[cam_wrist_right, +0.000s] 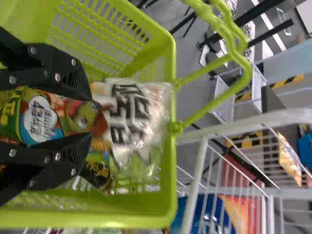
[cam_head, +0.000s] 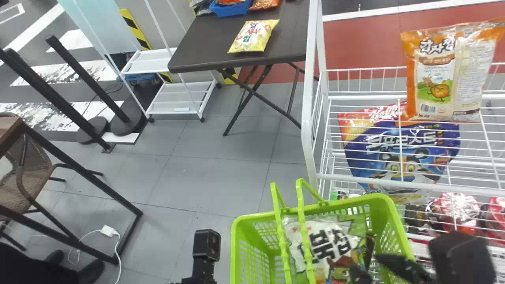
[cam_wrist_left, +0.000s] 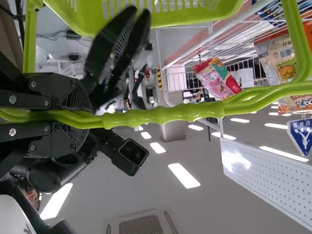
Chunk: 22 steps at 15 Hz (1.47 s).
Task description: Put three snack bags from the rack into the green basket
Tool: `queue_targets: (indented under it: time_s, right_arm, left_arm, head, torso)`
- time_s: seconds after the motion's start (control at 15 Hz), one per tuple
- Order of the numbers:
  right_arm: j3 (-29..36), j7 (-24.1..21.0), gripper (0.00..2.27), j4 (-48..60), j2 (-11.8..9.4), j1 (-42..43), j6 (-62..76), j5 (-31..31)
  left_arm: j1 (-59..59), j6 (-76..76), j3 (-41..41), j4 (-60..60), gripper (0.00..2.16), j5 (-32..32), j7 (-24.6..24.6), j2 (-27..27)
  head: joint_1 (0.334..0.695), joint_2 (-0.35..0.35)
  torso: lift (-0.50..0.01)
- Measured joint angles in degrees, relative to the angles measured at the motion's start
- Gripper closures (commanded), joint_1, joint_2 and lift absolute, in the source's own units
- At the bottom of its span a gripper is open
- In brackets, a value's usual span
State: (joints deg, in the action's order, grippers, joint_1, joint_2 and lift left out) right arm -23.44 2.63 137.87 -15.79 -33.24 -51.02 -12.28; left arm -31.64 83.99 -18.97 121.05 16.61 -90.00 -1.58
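Because the green basket [cam_head: 234,252] likely needs steadying, the left end effector [cam_wrist_left: 82,118] grips its handles [cam_wrist_left: 163,113]; the right end effector [cam_wrist_right: 91,117] gapes above the colourful bag [cam_wrist_right: 44,119], presumably freeing it.

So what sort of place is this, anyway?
Most likely a small shop, or a mock-up of one: a white wire rack holds snack bags, and a green shopping basket with more bags inside is beside it.

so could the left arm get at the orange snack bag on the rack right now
Probably not: the left gripper is closed around the handles of the green basket, and the orange snack bag is off to the robot's right.
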Motion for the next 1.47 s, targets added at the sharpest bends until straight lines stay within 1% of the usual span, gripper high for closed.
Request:
queue_targets:
  time_s: [0.07,0.13,0.2,0.27,0.4,0.53,0.6,0.67,0.87,1.07,1.13,1.2,1.27,1.33,1.4,1.47]
  right_arm:
    - [3.0,0.0,0.06,1.3,0.5,0.1,0.1,0.1]
    - [6.3,0.0,0.06,2.0,1.1,0.6,0.1,0.4]
    - [10.7,0.0,0.06,2.1,2.3,1.9,-0.1,0.9]
    - [15.6,0.1,0.06,0.8,3.8,4.1,0.0,1.8]
    - [23.2,0.4,0.06,-6.0,5.1,9.3,4.9,4.1]
    - [28.6,0.8,0.07,-14.9,5.5,14.3,12.2,5.0]
    - [30.8,0.9,0.07,-19.4,5.6,17.1,15.4,5.3]
    - [32.9,0.9,0.07,-23.7,5.6,19.9,18.1,5.7]
    - [37.6,1.0,0.07,-34.4,5.4,28.1,20.7,8.1]
    - [38.6,1.0,0.08,-44.5,4.9,35.4,22.4,12.8]
    - [38.6,1.0,0.14,-47.8,4.9,37.5,24.1,14.7]
    - [38.3,0.9,0.40,-51.4,4.9,39.6,26.2,17.1]
    - [37.8,0.9,0.76,-54.4,5.0,41.4,27.6,19.2]
    - [37.5,0.9,1.33,-56.2,5.0,42.4,28.1,20.8]
    - [36.9,0.7,2.18,-57.4,5.1,43.1,28.2,22.3]
    - [36.3,-0.5,2.26,-57.8,5.3,43.3,28.2,23.3]
  left_arm:
    - [0.0,0.0,0.0,0.0,2.15,0.0,0.0,0.0]
    - [-0.1,0.0,0.0,0.0,2.15,0.0,0.0,0.0]
    - [-0.2,-0.1,-0.1,-0.1,2.15,0.0,0.0,0.0]
    - [-0.2,-0.1,-0.2,-0.1,2.15,0.0,0.0,-0.1]
    - [-0.3,-0.2,-0.2,-0.4,2.15,0.1,0.0,-0.1]
    - [-0.1,-0.2,0.1,-0.7,2.15,0.1,0.0,0.0]
    - [-0.1,-0.2,0.3,-0.7,2.15,0.1,0.0,0.0]
    - [0.0,-0.2,0.6,-0.7,2.15,0.1,0.0,0.0]
    - [0.0,-0.2,0.9,-1.2,2.15,0.1,0.0,0.1]
    - [0.0,-0.2,2.0,-1.6,2.15,-0.3,0.0,0.3]
    - [0.0,-0.2,2.5,-1.8,2.15,-0.5,0.0,0.3]
    - [0.1,-0.2,3.2,-2.0,2.15,-0.7,0.0,0.3]
    - [0.2,-0.2,3.6,-2.3,2.15,-0.9,0.0,0.4]
    - [0.2,-0.2,3.7,-2.6,2.15,-1.0,0.0,0.4]
    - [0.2,-0.2,3.7,-3.0,2.15,-1.1,0.0,0.4]
    - [0.1,-0.2,3.6,-3.2,2.15,-1.1,0.0,0.4]
  head:
    - [0.695,0.249]
    - [0.695,0.187]
    - [0.695,0.115]
    - [0.695,-0.046]
    - [0.695,-0.177]
    - [0.695,-0.261]
    - [0.695,-0.335]
    - [0.695,-0.350]
    - [0.695,-0.350]
    - [0.695,-0.350]
    - [0.695,-0.350]
    - [0.695,-0.350]
    - [0.695,-0.350]
    - [0.695,-0.350]
    - [0.695,-0.350]
    - [0.695,-0.350]
  torso:
    - [0.000]
    - [0.000]
    - [0.000]
    - [0.000]
    - [0.000]
    - [0.000]
    - [0.000]
    - [0.000]
    - [0.000]
    - [0.000]
    - [0.000]
    - [0.000]
    - [0.000]
    - [0.000]
    - [0.000]
    - [0.000]
